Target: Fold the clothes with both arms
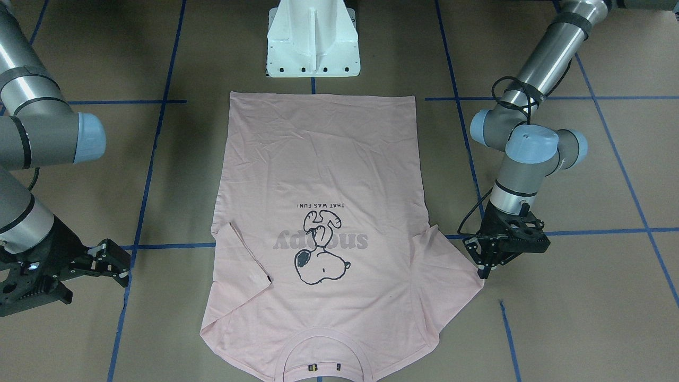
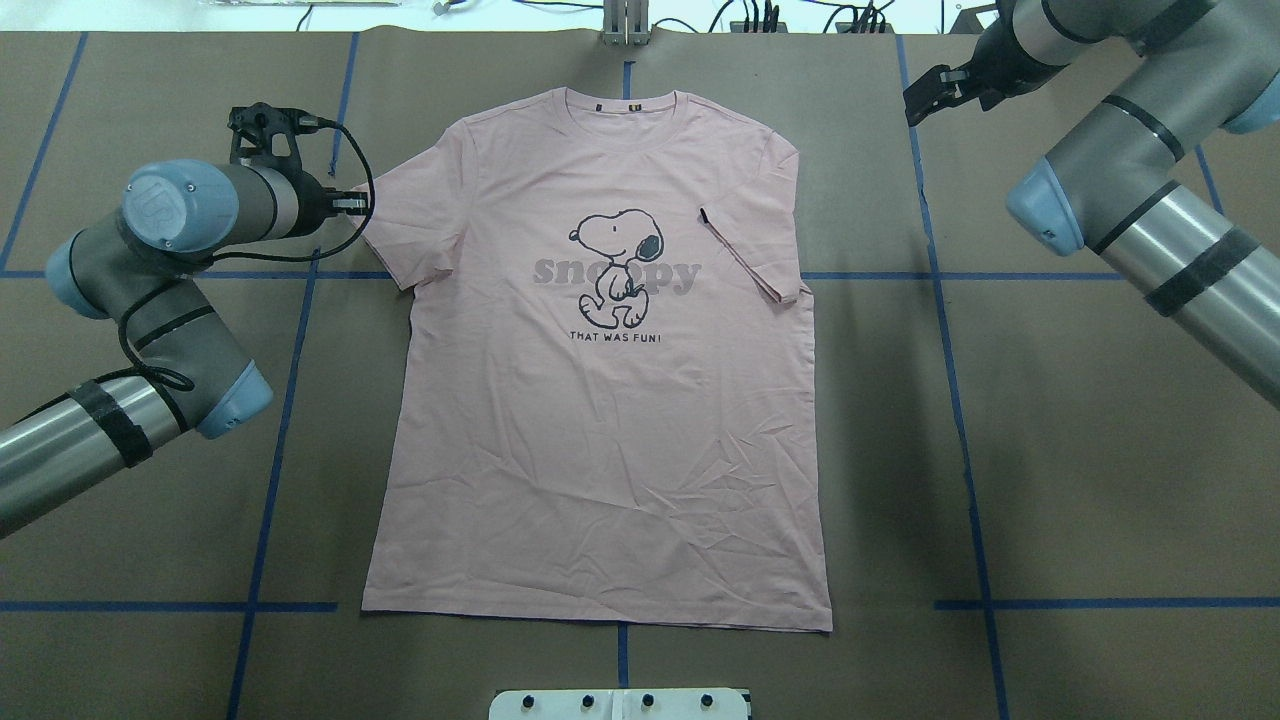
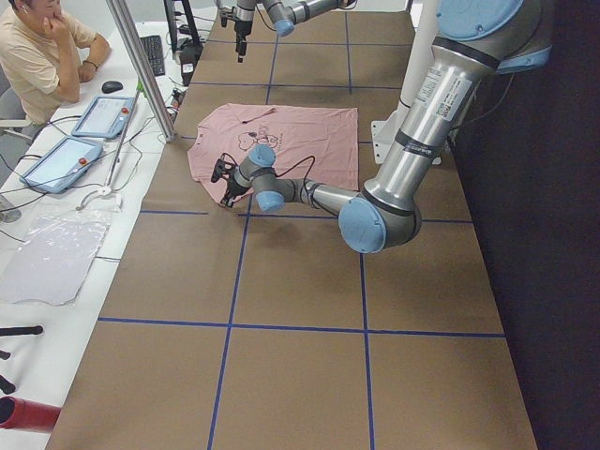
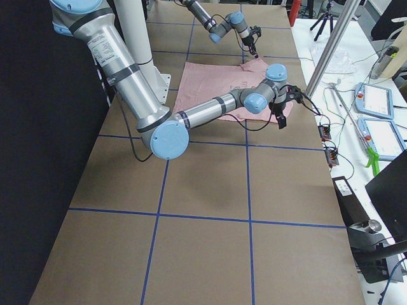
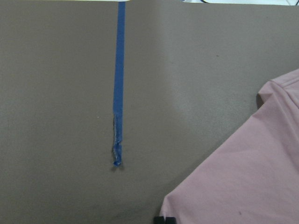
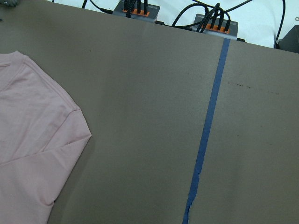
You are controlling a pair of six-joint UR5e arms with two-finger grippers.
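The pale pink T-shirt (image 2: 600,420) lies flat and face up, its collar (image 2: 625,105) at the table's far side from the robot. One sleeve (image 2: 750,265) is folded inward over the chest; the other sleeve (image 2: 395,225) is spread out. My left gripper (image 1: 484,273) stands low at that spread sleeve's tip. In the left wrist view its fingertips (image 5: 164,219) are pressed together at the sleeve's corner (image 5: 177,203), so it looks shut on the cloth. My right gripper (image 1: 114,262) is open and empty, hovering apart from the shirt beyond the folded sleeve.
The white pedestal (image 1: 313,37) stands just behind the shirt's hem. Blue tape lines (image 2: 960,420) cross the brown table. Cables and connectors (image 6: 135,7) run along the far edge. A person (image 3: 37,56) sits at a side desk with tablets (image 3: 94,117).
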